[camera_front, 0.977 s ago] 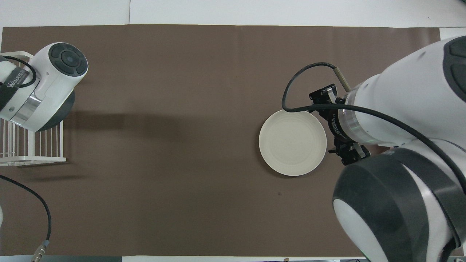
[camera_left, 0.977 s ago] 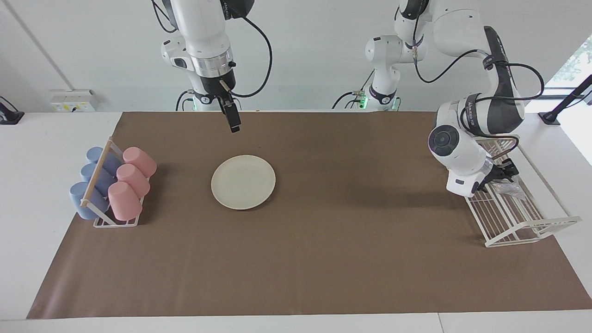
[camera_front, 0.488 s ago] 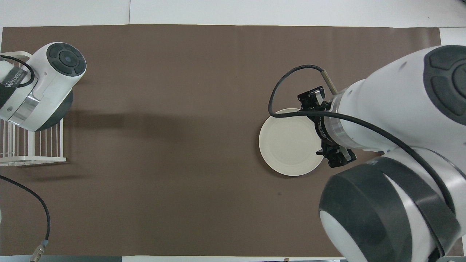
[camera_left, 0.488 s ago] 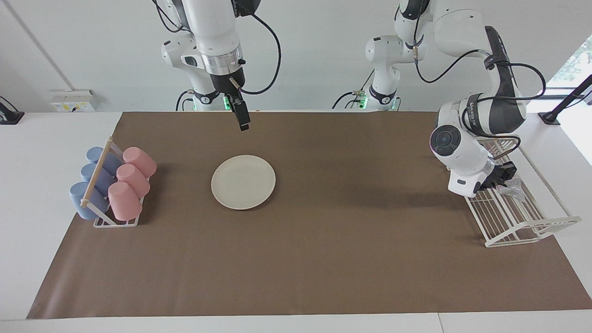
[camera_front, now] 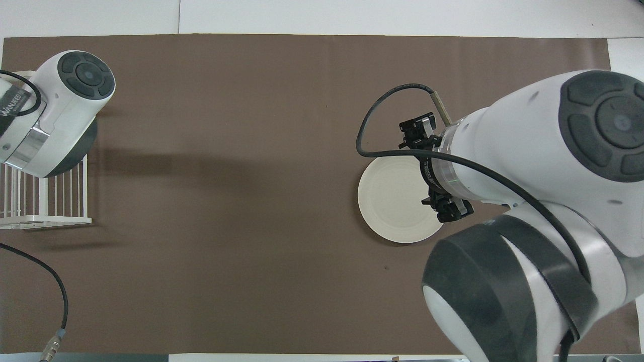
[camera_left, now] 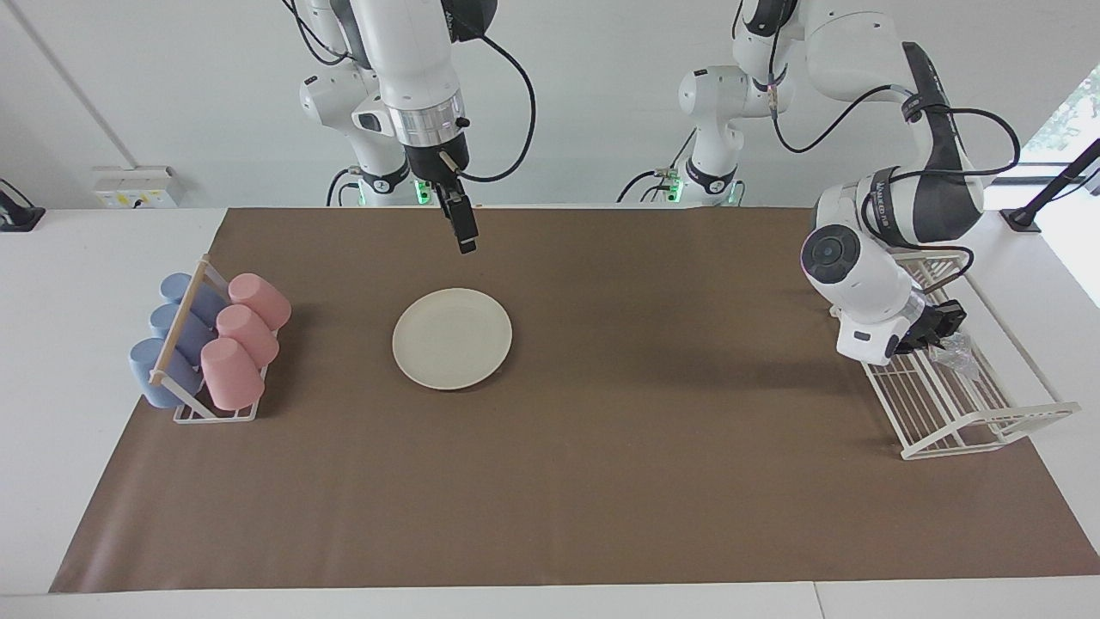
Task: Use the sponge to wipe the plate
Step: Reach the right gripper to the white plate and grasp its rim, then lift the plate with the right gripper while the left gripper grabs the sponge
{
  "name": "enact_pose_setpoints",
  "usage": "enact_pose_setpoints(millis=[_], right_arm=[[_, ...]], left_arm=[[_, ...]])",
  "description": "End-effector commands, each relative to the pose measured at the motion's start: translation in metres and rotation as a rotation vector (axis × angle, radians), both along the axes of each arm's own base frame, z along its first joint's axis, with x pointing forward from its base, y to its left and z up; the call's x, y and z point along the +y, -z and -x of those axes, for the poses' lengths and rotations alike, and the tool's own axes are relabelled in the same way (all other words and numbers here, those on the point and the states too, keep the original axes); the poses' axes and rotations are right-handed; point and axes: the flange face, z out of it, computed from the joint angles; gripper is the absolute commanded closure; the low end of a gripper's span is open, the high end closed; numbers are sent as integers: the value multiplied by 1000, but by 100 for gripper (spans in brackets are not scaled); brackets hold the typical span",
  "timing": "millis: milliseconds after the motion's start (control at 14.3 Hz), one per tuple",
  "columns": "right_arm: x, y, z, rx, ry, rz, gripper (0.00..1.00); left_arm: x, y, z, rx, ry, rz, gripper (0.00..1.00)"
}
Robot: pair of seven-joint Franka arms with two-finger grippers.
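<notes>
1. Right end effector point(camera_left: 465, 243): hangs high over the brown mat point(camera_left: 601, 481), above the plate point(camera_left: 452, 338). Jaws wide open, nothing in them. Over the last sec it drifted a bit toward the left arm's end of the surface, but is no lower. Prob. just waiting.
2. Plate: flat on the mat, bare, not touched by anything. Hasn't moved. No wiping yet.
3. Cup rack point(camera_left: 210, 344): beside the plate toward the right arm's end, pink & blue cups lying in it. Not involved.
4. Left end effector point(camera_left: 937, 331): well apart from the plate, at the left arm's end, down in the white wire rack point(camera_left: 971, 413). Main change: its jaws were open a sec ago and are now closed tight. They look pinched on the edge of the sponge point(camera_left: 956, 352), though the wrist hides much of the contact.
5. Sponge: on the wire rack, right at those fingertips, not clearly lifted yet.
6. Meaning: the grasp looks done. Next comes lift, carry to the plate, then wipe. The mesh is floppy and could snag on the wires or slip.
</notes>
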Motion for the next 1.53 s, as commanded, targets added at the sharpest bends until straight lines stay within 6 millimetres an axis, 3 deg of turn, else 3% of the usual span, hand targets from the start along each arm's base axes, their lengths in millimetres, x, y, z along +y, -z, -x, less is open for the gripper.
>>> enact_pose_setpoints(millis=[0, 209, 419, 628, 767, 977, 1116, 1465], right_arm=[[11, 12, -7, -3, 47, -32, 0], [18, 20, -7, 27, 41, -64, 0], [15, 21, -8, 33, 46, -47, 0], [6, 19, -13, 25, 69, -53, 0], [10, 15, -14, 23, 68, -66, 0], [21, 6, -22, 21, 66, -49, 0], [44, 16, -25, 115, 29, 5, 0], [84, 24, -40, 199, 86, 75, 0]], left_arm=[[-9, -38, 1, 17, -55, 104, 100], [-32, -77, 7, 39, -170, 343, 100], [-58, -89, 17, 76, -213, 585, 100], [-49, -123, 31, 81, -280, 921, 100], [-56, -133, 40, 128, -289, 1094, 100], [-64, -129, 53, 209, -295, 1355, 100], [-68, -116, 69, 239, -283, 1490, 100], [-87, -65, 128, 145, -285, 1867, 100]])
